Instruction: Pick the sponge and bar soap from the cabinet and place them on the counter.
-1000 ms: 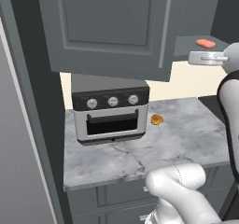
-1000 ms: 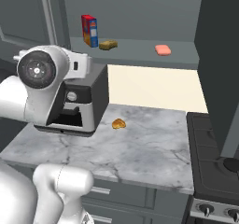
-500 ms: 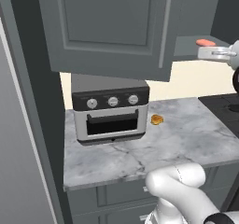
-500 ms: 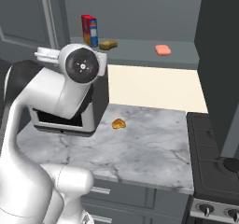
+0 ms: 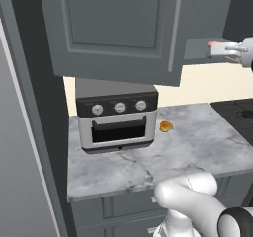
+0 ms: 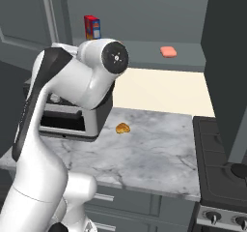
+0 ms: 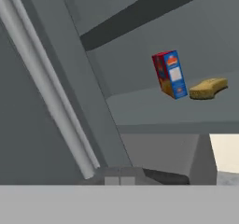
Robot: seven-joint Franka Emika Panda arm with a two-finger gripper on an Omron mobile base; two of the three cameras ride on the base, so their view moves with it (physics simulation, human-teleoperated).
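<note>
Sponge [image 7: 208,88] on cabinet [image 5: 118,28] shelf, just beside red box [image 7: 170,74]; bar soap [image 6: 168,51] further along same shelf, well apart. Hand fingers together, nothing held. Orange lump [image 6: 122,128] on surface [image 6: 154,153] by toaster oven [image 5: 117,117].

Arm [image 6: 62,105] is folded high: I see the wrist joint up front in the right base view, link dropping back to the base. Lower link [image 5: 190,201] sits bottom right in the left base view. Gripper jaws closed, holding nothing I can see.
</note>
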